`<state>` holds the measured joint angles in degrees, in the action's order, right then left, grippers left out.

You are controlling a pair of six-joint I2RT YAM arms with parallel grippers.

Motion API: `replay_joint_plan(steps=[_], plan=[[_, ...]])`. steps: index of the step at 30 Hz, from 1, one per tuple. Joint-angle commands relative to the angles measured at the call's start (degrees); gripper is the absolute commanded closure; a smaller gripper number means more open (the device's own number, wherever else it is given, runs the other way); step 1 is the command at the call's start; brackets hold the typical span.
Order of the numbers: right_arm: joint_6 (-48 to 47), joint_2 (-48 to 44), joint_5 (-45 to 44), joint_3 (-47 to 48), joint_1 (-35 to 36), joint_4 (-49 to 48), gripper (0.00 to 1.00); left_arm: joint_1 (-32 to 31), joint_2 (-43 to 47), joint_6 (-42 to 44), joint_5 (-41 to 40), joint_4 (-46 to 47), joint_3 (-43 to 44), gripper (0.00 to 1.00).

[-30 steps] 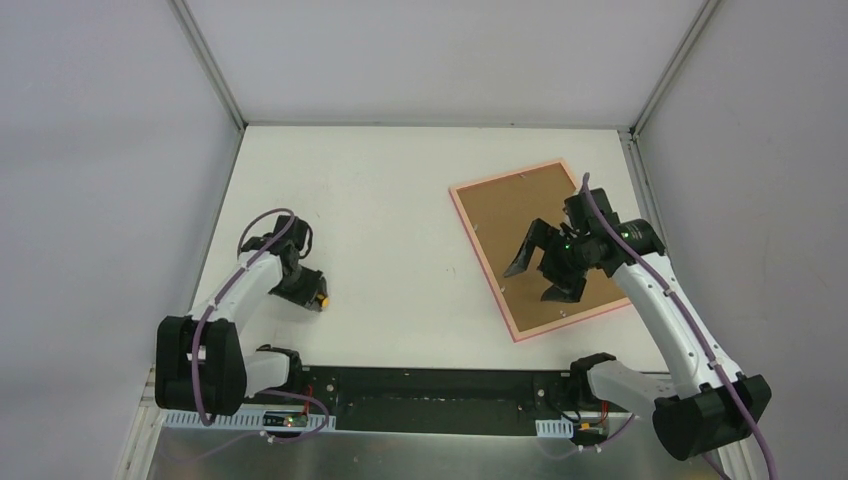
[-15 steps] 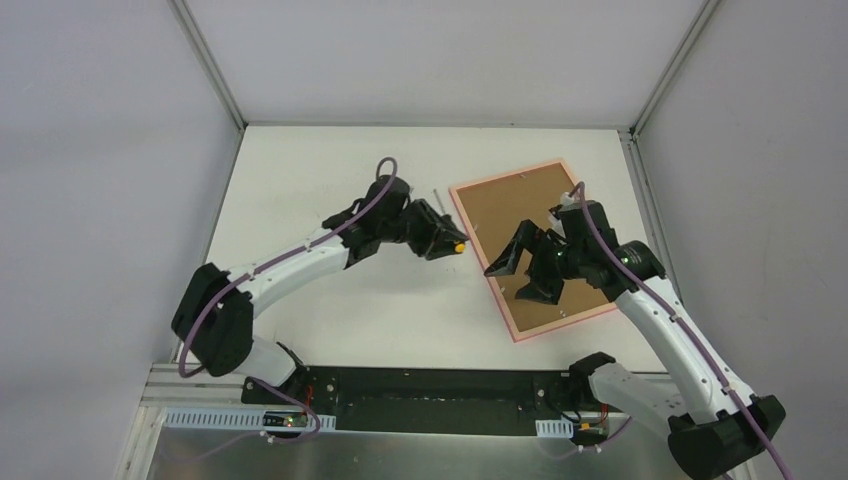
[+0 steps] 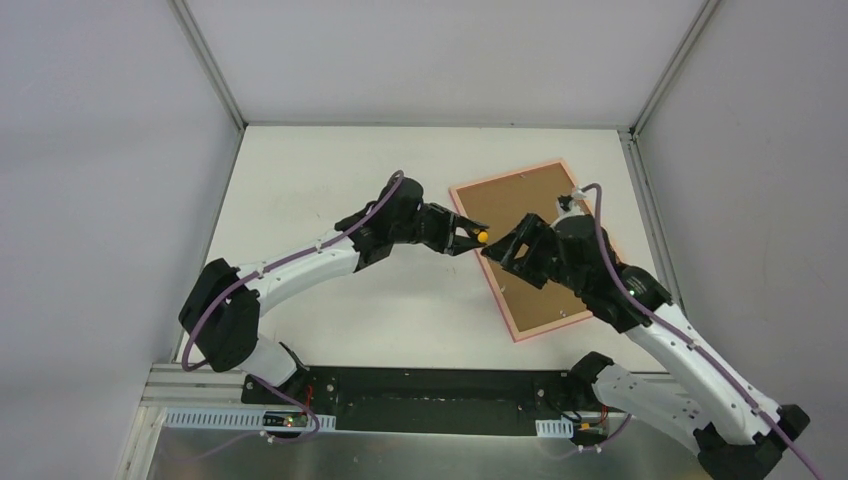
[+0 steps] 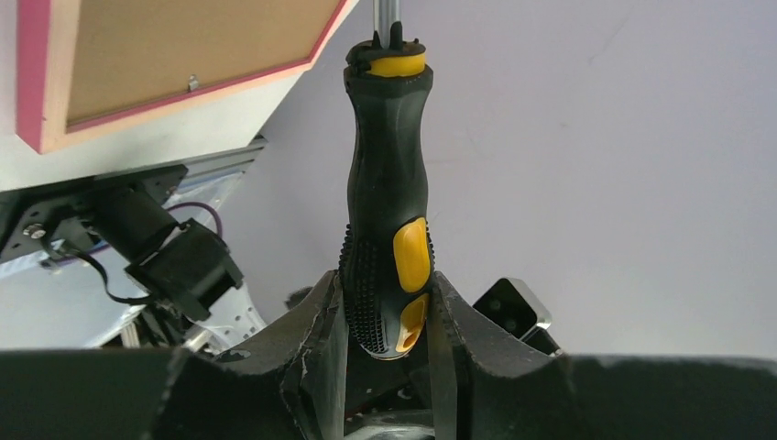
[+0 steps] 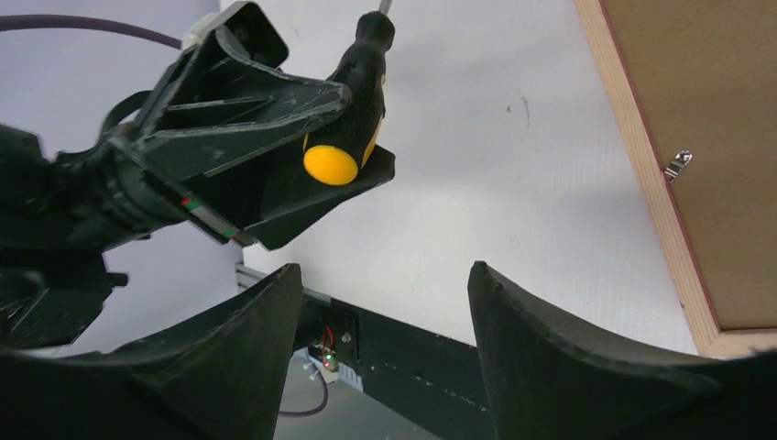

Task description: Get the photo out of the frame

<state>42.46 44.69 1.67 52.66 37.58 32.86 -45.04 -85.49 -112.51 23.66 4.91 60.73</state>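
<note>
Screwdriver [image 4: 388,202]: black ribbed handle, yellow-orange inserts and butt cap, bare metal shaft at far end; raised off surface. Surface [image 3: 330,180]: white, matte, few small dark scuffs. Grey walls [image 3: 100,150] on three sides. Black rail [image 3: 440,385] along near edge.

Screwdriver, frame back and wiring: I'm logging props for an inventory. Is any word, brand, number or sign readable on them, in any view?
No readable text in any view.
screwdriver: black and yellow handle, no print visible.
frame: pink rim and brown back, unmarked.
circuit boards at the near edge: too small to read.
</note>
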Motion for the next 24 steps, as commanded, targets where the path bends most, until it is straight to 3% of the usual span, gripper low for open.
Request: replay_joint_plan(steps=[1, 5, 18, 24], plan=[[0.5, 5.5, -14.9, 3.5, 7.1, -4.7, 0.31, -0.6, -0.4, -6.8, -0.1, 3.1, 3.9, 1.0], [0.2, 8.5, -22.8, 5.8, 9.9, -3.9, 0.33, -1.4, -0.6, -7.3, 0.3, 3.0, 4.2, 1.0], [-0.4, 8.2, -25.3, 8.7, 10.5, -4.9, 0.31, -1.6, -0.9, -7.5, 0.5, 3.5, 3.2, 1.0], [-2.1, 11.8, -26.5, 9.2, 10.4, -6.7, 0.43, -1.6, -1.2, -7.7, 1.2, 3.9, 4.5, 1.0]])
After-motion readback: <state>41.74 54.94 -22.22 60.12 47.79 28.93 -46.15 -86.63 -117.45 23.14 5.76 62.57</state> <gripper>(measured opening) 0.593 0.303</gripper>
